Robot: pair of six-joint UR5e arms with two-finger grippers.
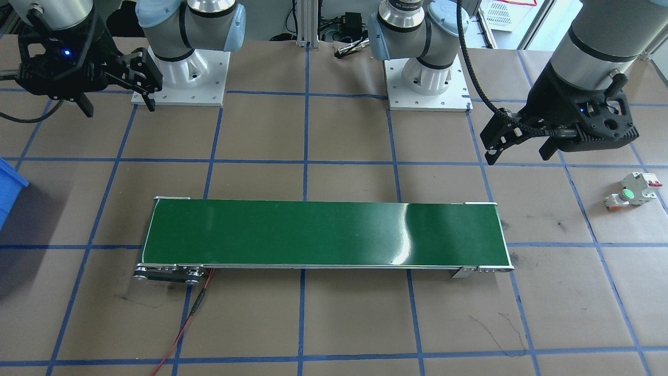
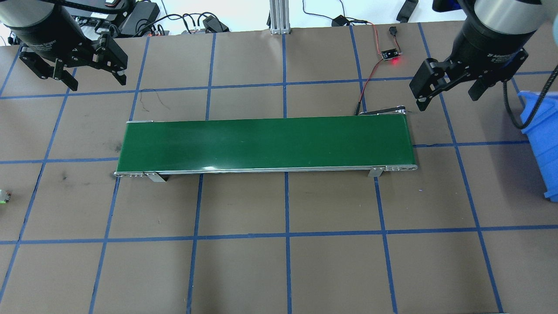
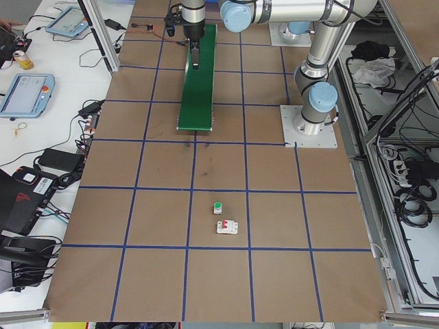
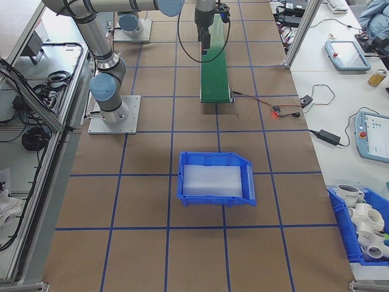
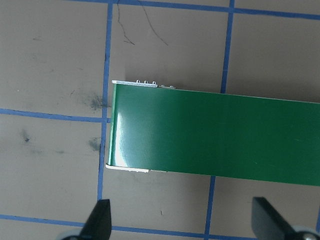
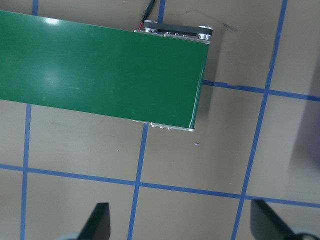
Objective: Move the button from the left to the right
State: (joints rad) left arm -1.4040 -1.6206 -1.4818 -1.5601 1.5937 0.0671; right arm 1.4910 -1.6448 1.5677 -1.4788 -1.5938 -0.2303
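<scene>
Brown table (image 2: 279,270) gridded in blue tape, green conveyor belt (image 2: 266,144) across the middle. Far left: button (image 1: 628,195) on the table beside a white breaker (image 1: 643,187), well clear of the belt. Task not begun; pick, carry and release all remaining. Left gripper (image 2: 89,72) raised over the belt's left end, fingers spread wide, empty. Right gripper (image 2: 449,89) raised over the right end, likewise wide, empty. Blue bin (image 2: 545,144) at far right.

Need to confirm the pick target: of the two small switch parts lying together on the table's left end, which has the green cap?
The button, with its round green cap; the circuit breaker beside it is white with red.
</scene>
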